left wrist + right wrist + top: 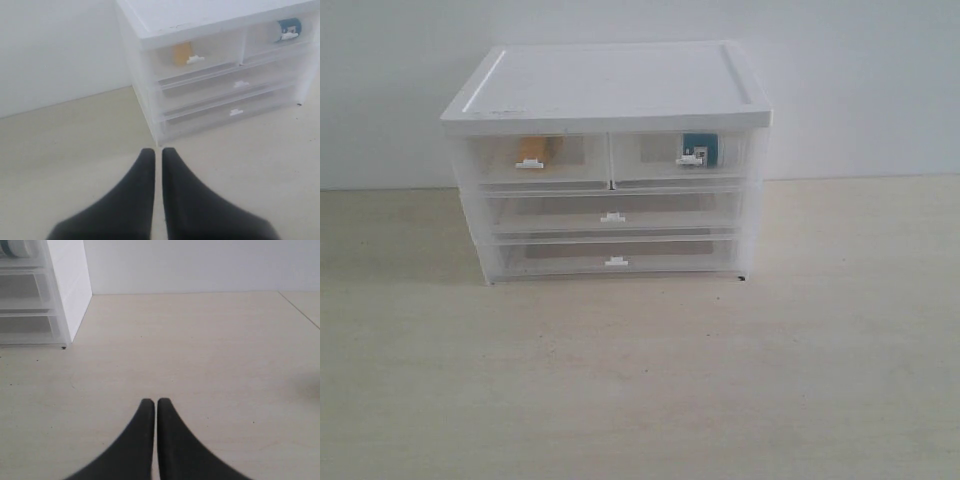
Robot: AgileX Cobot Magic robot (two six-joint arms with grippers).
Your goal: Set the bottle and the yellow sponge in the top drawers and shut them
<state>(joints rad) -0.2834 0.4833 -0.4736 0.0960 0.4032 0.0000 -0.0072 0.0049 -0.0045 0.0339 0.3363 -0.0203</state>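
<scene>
Top drawers (pixel 575 165) sat closed, yellow sponge (pixel 535 150) at nine o'clock from bottle (pixel 699 150); only wrist views caught left fingers (pixel 131 200) and right fingers (pixel 176 445), pressed together.

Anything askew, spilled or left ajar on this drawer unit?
Nothing stands out. The drawer unit sits square, every drawer flush; the yellow sponge and the bottle show through the closed top drawers. The left tool and right tool are shut, empty.

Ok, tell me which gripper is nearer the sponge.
Left, probably. The left gripper sits off the unit's front left corner, facing the sponge in its drawer; the right gripper is out past the unit's far end, sponge unseen.
</scene>
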